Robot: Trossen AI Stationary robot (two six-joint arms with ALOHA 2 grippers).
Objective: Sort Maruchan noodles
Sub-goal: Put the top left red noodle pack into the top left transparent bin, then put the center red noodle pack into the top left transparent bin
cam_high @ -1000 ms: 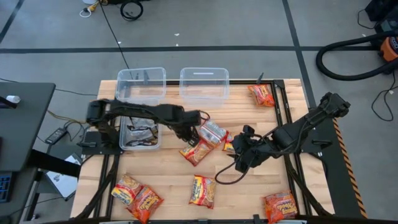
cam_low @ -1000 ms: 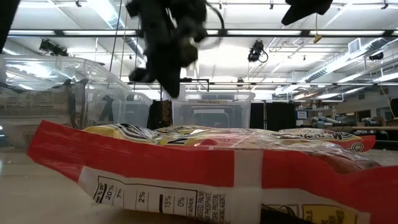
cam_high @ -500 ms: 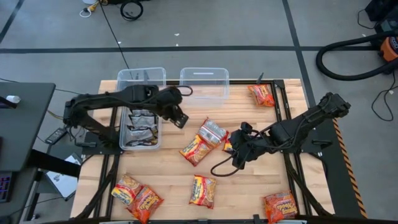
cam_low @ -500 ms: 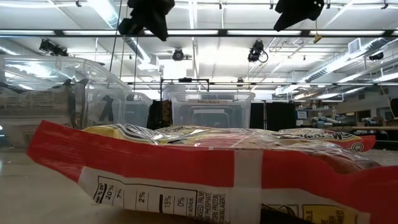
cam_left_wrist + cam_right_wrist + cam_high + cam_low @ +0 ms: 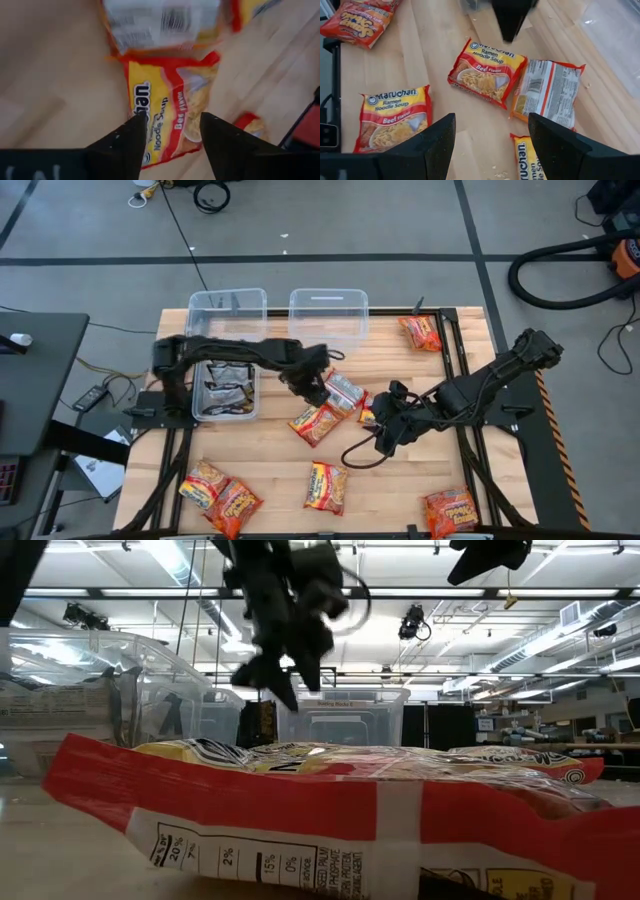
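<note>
Mostly unsorted: several packets sit in one bin point(image 5: 225, 385), eight noodle packets point(image 5: 318, 423) remain on the bench (both end effectors point(image 5: 318, 390) point(image 5: 385, 438) apart, empty).

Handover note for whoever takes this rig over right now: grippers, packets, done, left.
Left gripper: open, empty, above the yellow-and-red packet mid-table.
Right gripper: open, empty, hovering right of centre.
Done: silver-black packets lie in the left clear bin; the second bin looks empty.
Left: face-down packet beside the left gripper, orange-red packets at the far right corner, near right and near left, another yellow-and-red one near the front.
</note>
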